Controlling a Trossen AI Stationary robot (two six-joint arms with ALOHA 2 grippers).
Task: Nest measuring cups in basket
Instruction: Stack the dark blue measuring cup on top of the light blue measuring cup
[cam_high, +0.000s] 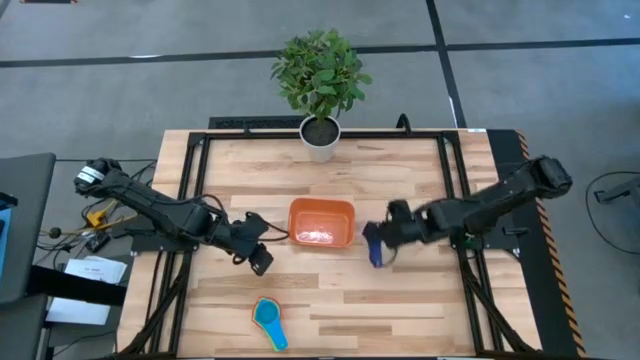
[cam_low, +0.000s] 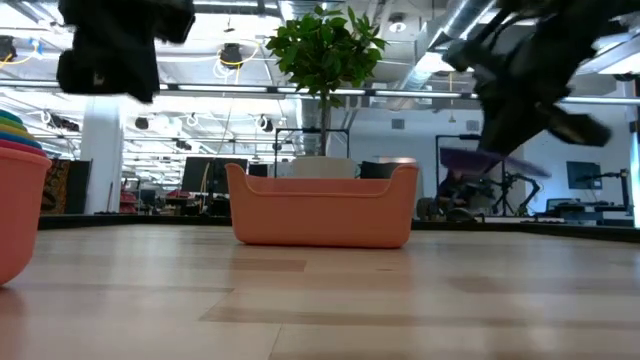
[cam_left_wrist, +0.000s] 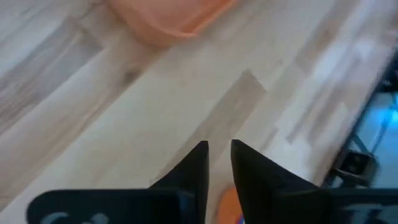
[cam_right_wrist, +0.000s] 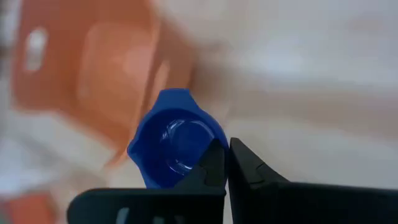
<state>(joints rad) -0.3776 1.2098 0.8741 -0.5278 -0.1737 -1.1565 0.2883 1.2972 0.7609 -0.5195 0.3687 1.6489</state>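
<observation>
The orange basket (cam_high: 320, 223) (cam_low: 322, 205) stands on its base mid-table, and nothing shows inside it. My right gripper (cam_high: 384, 243) (cam_right_wrist: 227, 152) hovers just off the basket's right end, shut on a blue measuring cup (cam_high: 374, 246) (cam_right_wrist: 176, 146). My left gripper (cam_high: 258, 258) (cam_left_wrist: 219, 152) hangs above bare wood near the basket's left near corner, its fingers close together and holding nothing. The other cups sit nested in a stack (cam_high: 270, 322) (cam_low: 15, 200) toward the near edge, light blue on top. My right gripper pinches the blue cup's side wall at the rim (cam_right_wrist: 208, 155), one finger inside the bowl and one outside. The cup's open mouth faces the wrist camera. It hangs clear of the table, beside the basket (cam_right_wrist: 93, 68).
A white pot with a green plant (cam_high: 320, 135) stands at the far edge behind the basket. Black frame rails (cam_high: 190, 200) run along the table's left and right sides. Bare wood lies between the basket and the stack of cups.
</observation>
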